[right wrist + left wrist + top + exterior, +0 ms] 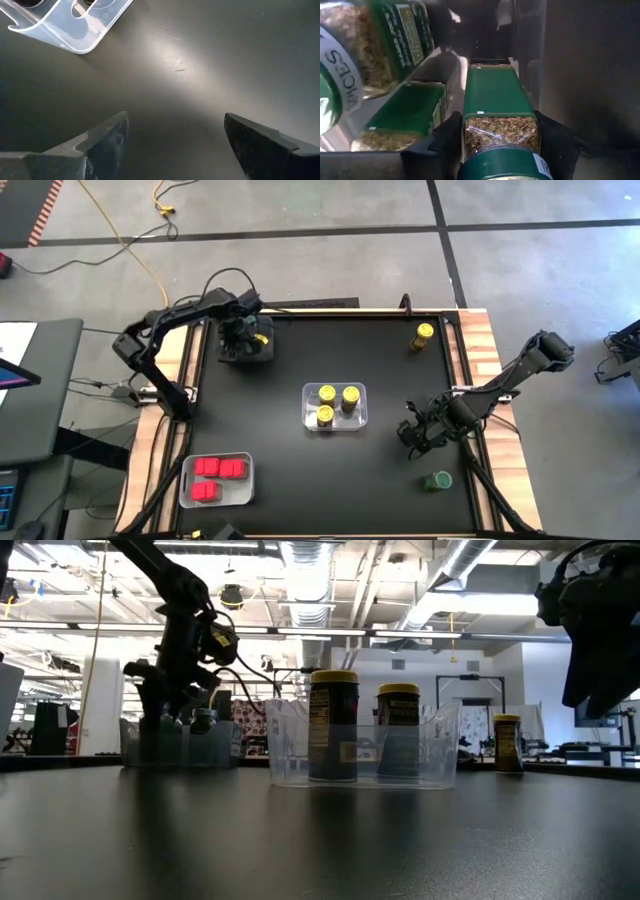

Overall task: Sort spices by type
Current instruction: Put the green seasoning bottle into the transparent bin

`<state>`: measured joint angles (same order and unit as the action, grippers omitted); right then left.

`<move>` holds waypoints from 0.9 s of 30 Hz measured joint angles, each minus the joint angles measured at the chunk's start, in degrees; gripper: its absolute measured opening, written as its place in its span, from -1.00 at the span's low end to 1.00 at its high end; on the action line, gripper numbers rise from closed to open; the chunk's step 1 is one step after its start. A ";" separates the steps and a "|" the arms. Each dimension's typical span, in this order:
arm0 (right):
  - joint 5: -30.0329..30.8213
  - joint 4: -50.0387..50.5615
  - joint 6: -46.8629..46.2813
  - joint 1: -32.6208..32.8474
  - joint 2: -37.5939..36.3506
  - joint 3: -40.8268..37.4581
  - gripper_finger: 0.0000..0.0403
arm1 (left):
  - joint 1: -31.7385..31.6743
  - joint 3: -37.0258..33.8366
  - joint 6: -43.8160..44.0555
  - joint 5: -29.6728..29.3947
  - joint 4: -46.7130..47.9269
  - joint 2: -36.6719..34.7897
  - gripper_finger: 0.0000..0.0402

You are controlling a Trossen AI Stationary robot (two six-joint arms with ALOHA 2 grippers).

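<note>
Green-lidded jar in left gripper (501, 127): closest to the left wrist camera, pinched between the two dark fingers (449, 137), green label and flaked herb showing through the glass.
Left gripper (247, 338): clamped on that jar, lowered into the grey bin (227, 356) at the far left of the table.
Jars in grey bin: at least two more green-labelled jars (405, 112) beside the held one in the left wrist view; exact count cannot be told.
Right gripper (172, 137): fingers spread wide with nothing between them, hanging above bare table on the right side, just right of the clear bin.
Clear centre bin (309, 421): three yellow-lidded jars (327, 394) standing upright inside, mid-table.
Loose yellow-lidded jar (424, 335): one, standing alone at the far right of the table, well apart from the bins.
Loose green-lidded jar (437, 480): one, on the near right of the table, near the right gripper but not touching it.
Near-left clear bin (246, 492): three squarish red items (208, 468), two side by side on the far side, one on the near side.
Table (330, 470): black top with a wooden edge.
Low view: two of the yellow-lidded jars show through the clear bin wall (290, 755), the loose yellow-lidded one to their right, the left arm at the left over the grey bin.
</note>
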<state>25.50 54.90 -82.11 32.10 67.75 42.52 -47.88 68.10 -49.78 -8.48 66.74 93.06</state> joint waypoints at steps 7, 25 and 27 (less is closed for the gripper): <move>0.00 -0.25 0.00 -0.02 0.00 0.00 0.77 | -0.15 0.13 0.17 2.05 1.23 0.00 -0.02; 0.00 -0.27 0.00 -0.02 0.00 0.00 0.77 | -0.15 0.15 2.82 1.52 -0.76 -0.11 0.09; 0.00 -0.36 0.00 -0.01 0.00 0.00 0.77 | -0.15 0.15 1.51 1.48 -0.75 -0.11 0.09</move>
<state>25.50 54.55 -82.11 32.09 67.75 42.52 -48.03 68.25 -48.28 -7.00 65.99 92.95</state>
